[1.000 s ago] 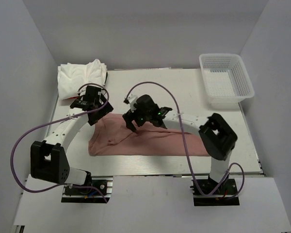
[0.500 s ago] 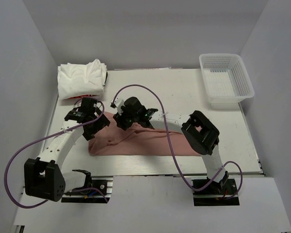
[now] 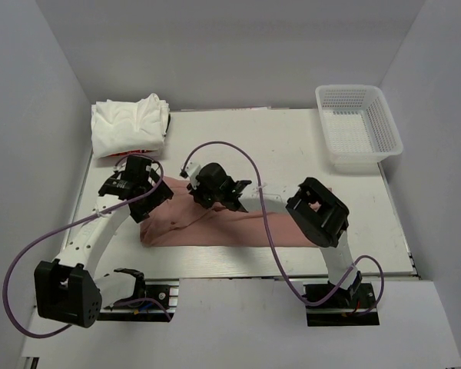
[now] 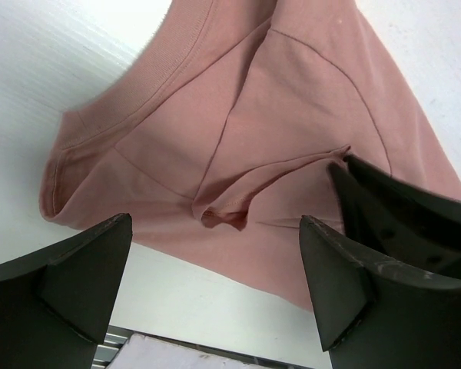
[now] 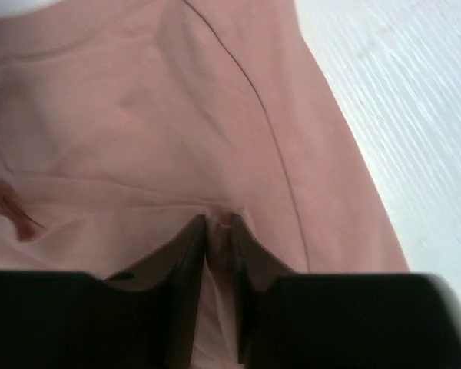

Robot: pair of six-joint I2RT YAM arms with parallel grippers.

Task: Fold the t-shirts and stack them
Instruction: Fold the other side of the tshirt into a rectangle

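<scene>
- Pink shirt: lies on the tabletop as a long band near the front edge. Its long axis runs left to right farther back than both arm bases.
- Right claw: reaches across to the left part of the band. In the right wrist view this claw has its jaws drawn almost together on a narrow ridge of the pink cloth, so it is gripping the shirt.
- Left claw: hangs over the band's left end with jaws spread wide and nothing between them. In the left wrist view this claw has the cloth directly beneath and ahead of it.
- Key relation: both claws crowd the same left end, just beside each other. The right end of the band is far from either, though nearer the right arm's base.
- Judgement: a fold across the long axis would carry the pinched left end toward the right.
- Appearance: dusty pink, soft and matte, with seams showing as thin lines. A ribbed neck band curves near the far edge, and a loose pucker sits mid-cloth. No print is visible.
- White shirts: piled at the far left corner, well apart from the band.
- Basket: stands at the far right corner.
</scene>
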